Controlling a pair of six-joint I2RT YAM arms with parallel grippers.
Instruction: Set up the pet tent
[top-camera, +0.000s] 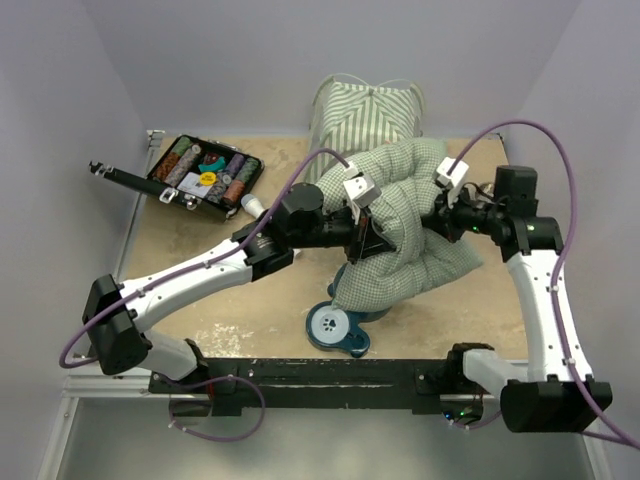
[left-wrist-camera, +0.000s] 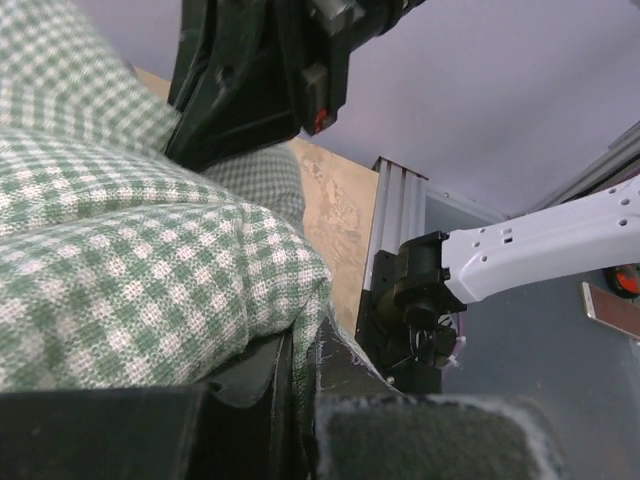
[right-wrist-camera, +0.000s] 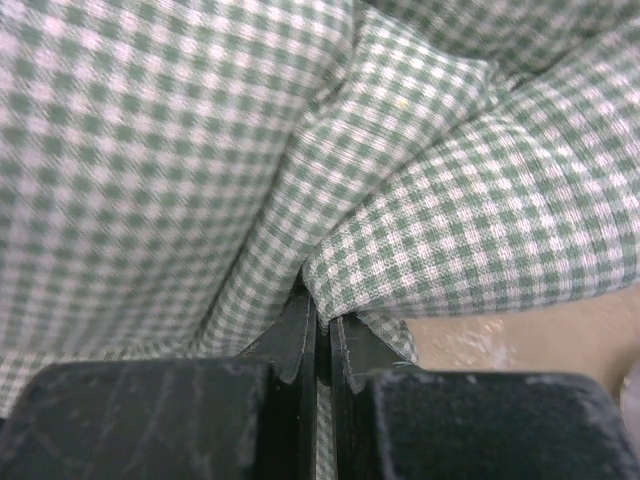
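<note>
The pet tent, green-and-white striped with thin white poles, stands at the back of the table, behind the cushion. Both grippers hold the green checked cushion, which is folded and lifted over the table's middle. My left gripper is shut on the cushion's left edge; in the left wrist view the jaws pinch a thin fold of the cushion. My right gripper is shut on its right side; in the right wrist view the jaws pinch the checked fabric.
A teal pet-bowl stand lies under the cushion's near edge. An open black case with several small items sits at the back left. The right arm's base shows in the left wrist view. The tan table top shows below the cushion.
</note>
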